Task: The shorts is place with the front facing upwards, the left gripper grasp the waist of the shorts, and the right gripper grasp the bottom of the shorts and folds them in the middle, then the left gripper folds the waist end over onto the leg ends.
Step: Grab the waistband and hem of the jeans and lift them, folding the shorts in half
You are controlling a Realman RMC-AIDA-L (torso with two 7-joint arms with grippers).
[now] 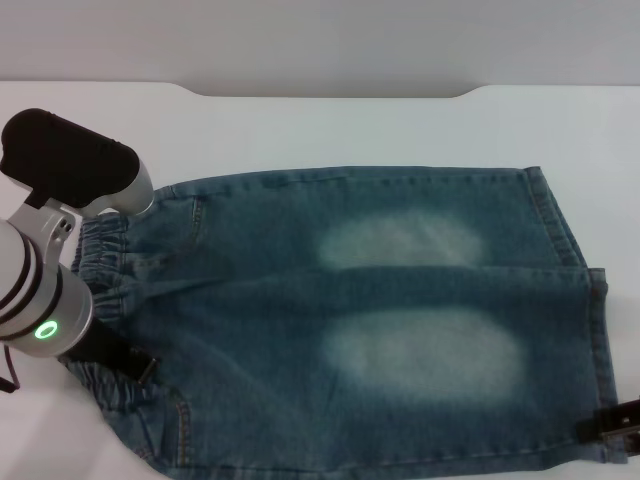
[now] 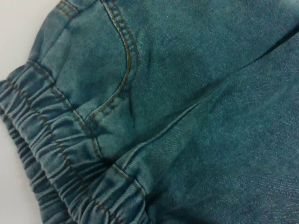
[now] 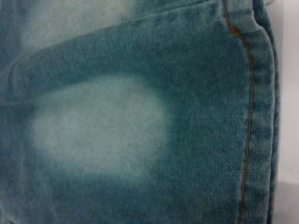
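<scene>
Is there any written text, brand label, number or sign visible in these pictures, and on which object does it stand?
None: no readable text in any view.
The shorts show only two pale faded patches and orange stitching, with no label or print.
The left gripper at the waistband carries only a green light ring, with no lettering.
The right gripper at the leg hem shows no marking.
The white table is plain.
</scene>
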